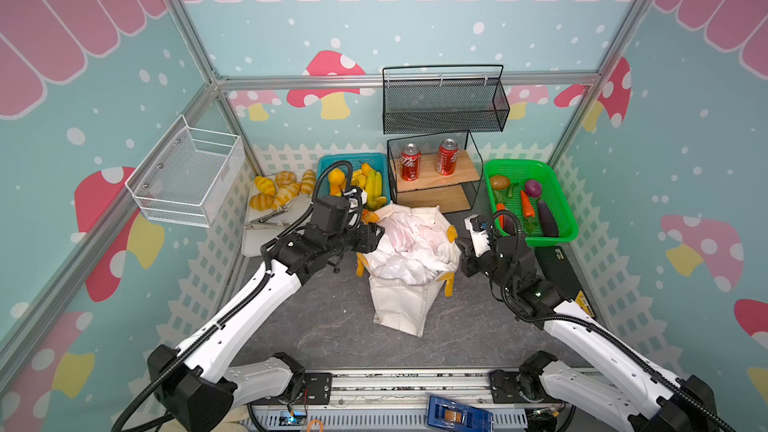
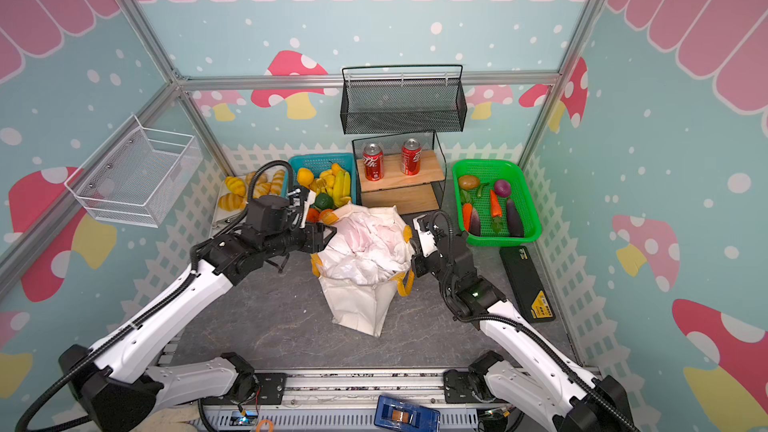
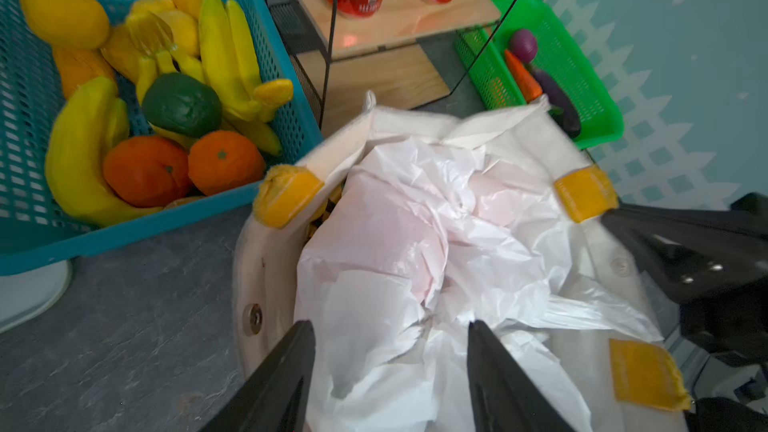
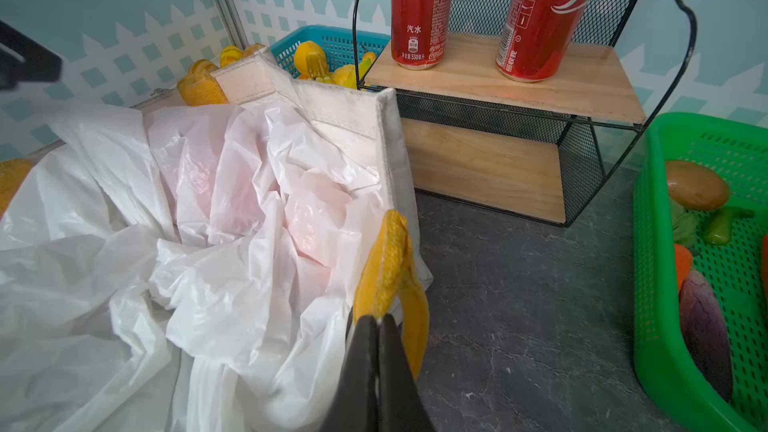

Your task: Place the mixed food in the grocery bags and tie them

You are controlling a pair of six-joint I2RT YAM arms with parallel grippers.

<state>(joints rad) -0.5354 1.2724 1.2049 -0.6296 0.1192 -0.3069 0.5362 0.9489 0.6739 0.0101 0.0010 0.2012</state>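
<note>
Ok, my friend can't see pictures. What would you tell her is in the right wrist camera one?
The right gripper pinches a yellow handle of the cream canvas tote, which is stuffed with a crinkly white plastic bag. Behind stand two red soda cans on a wooden shelf, and the green basket beside it holds a purple eggplant.

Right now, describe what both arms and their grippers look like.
Both the left arm and right arm have white shell links with black joints and wrists. A black ribbed cable runs along each. The left gripper and right gripper carry slim, tapering black fingers. A small green light glows on the right arm.
</note>
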